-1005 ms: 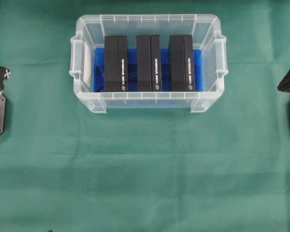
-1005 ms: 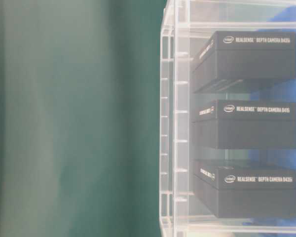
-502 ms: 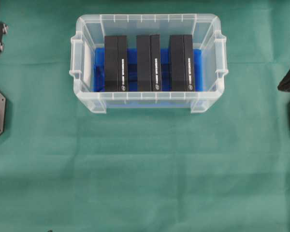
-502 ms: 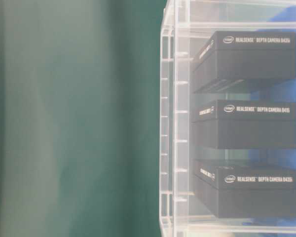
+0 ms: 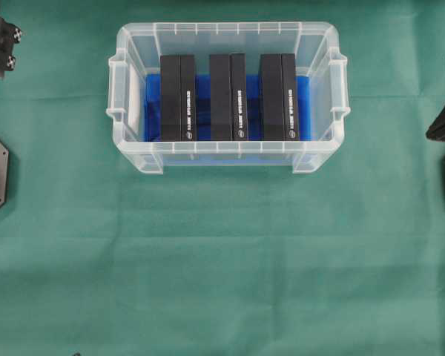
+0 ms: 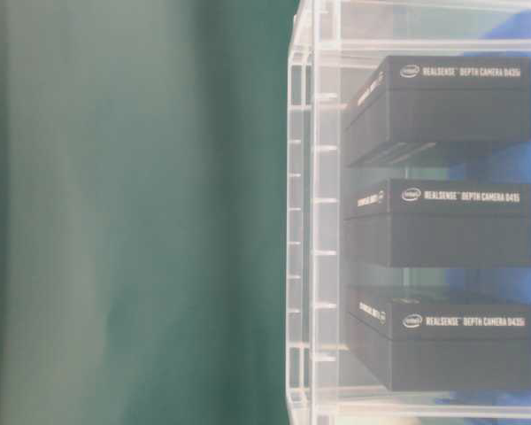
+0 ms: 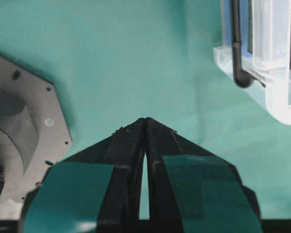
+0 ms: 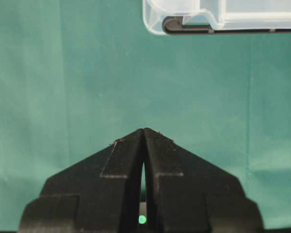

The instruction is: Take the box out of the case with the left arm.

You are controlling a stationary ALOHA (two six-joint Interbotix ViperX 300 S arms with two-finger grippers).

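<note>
- The left claw [image 7: 144, 121] is pressed together, fingertips meeting at a point with nothing between them, above bare green table [image 7: 126, 58]; in the overhead view only a bit of the left arm [image 5: 0, 37] shows at the far left edge.
- The case [image 7: 276, 97] lies ahead of this claw and off to its right, well apart from it, with only one corner and rim handle in the wrist view.
- Three black RealSense camera boxes stand on edge in a row inside the case [image 5: 133, 148], on the blue sheet [image 5: 204, 85], with gaps between them. The nearest box [image 5: 178, 96] to the left claw is the natural pick, though the task names no particular one.
- Judged step: approach. The claw has to be spread before it goes down; entering shut would only jab a box top.
- Come over the rim from above, not from the side, since the clear wall and its handle stand between claw and box.
- Line the fingers across the box's narrow thickness, one finger into the gap beside the middle box [image 5: 228, 96], the other between box and case wall.
- Lift straight up until clear of the rim; a tilted pull could catch the neighbour or drag the light case.
- The right claw [image 8: 143, 131] is also pressed together and empty, its side of the case just ahead; it should keep out.
</note>
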